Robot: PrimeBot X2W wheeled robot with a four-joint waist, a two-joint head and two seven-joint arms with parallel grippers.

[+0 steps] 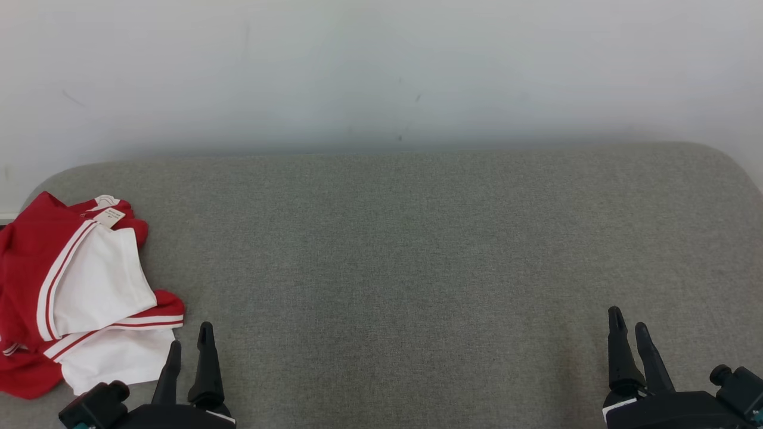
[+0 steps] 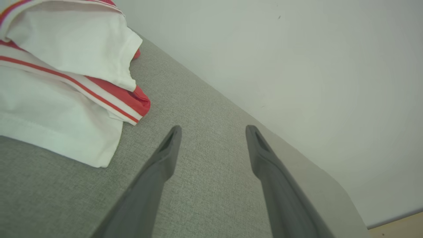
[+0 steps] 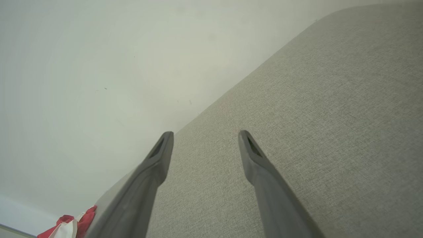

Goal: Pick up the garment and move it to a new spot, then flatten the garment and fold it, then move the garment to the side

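Red-and-white garment [image 1: 89, 292] is seen bunched at bench [image 1: 417, 250] left edge. L gripper [image 1: 190, 335] & R gripper [image 1: 627, 318] jaws are spread wide, nothing gripped.

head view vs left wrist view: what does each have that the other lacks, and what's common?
Head view, not left wrist view: the right gripper, fingers apart, and a small pale paper tag on the crumpled red-and-white cloth garment.
Left wrist view, not head view: a strip of tan floor past the surface's rounded corner.
Both: the garment, the grey woven-fabric surface, the plain white wall, and the left gripper, fingers apart over bare fabric beside the garment.
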